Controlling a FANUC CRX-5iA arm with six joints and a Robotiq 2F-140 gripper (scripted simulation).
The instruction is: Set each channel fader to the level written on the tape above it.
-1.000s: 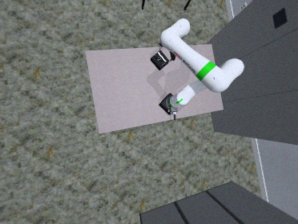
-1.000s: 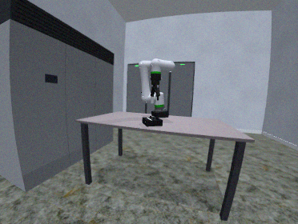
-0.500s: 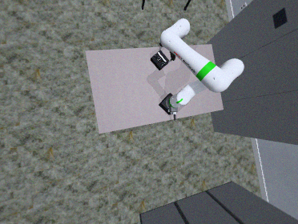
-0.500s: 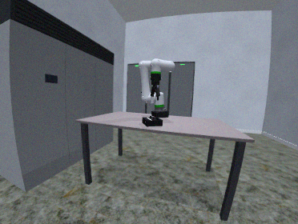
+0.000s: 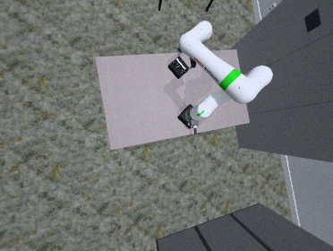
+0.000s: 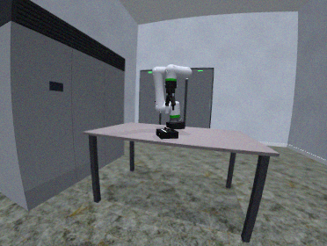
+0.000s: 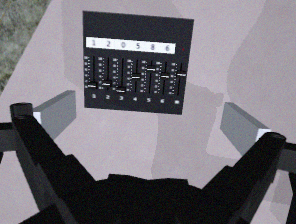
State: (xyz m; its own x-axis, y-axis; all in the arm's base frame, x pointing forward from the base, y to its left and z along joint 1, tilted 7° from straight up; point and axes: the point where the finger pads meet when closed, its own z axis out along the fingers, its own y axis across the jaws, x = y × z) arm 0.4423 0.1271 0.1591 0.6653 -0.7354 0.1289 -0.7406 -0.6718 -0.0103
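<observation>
The lighting desk (image 7: 137, 30) (image 5: 178, 68) (image 6: 167, 133) is a small black box standing flat on the pale table (image 5: 134, 103) (image 6: 220, 140) (image 7: 125, 135). Its white tape (image 7: 130, 46) reads 1, 2, 0, 5, 8, 6. The first fader cap (image 7: 92, 85) and the second cap (image 7: 106, 83) sit low. The third cap (image 7: 120, 90) is at the bottom, the fourth cap (image 7: 135, 77) near the middle, the fifth cap (image 7: 150, 69) high and the sixth cap (image 7: 165, 76) a little above the middle. The master cap (image 7: 181, 74) is at the far right. My gripper (image 7: 149, 110) (image 6: 171, 105) is open and empty, well above the desk and just short of its front edge.
The arm's base (image 5: 188, 116) (image 6: 176, 125) stands on the table near the desk. A tall grey cabinet (image 5: 291, 81) (image 6: 53, 123) runs along one side of the table. The table stands on a mottled floor (image 5: 54, 179).
</observation>
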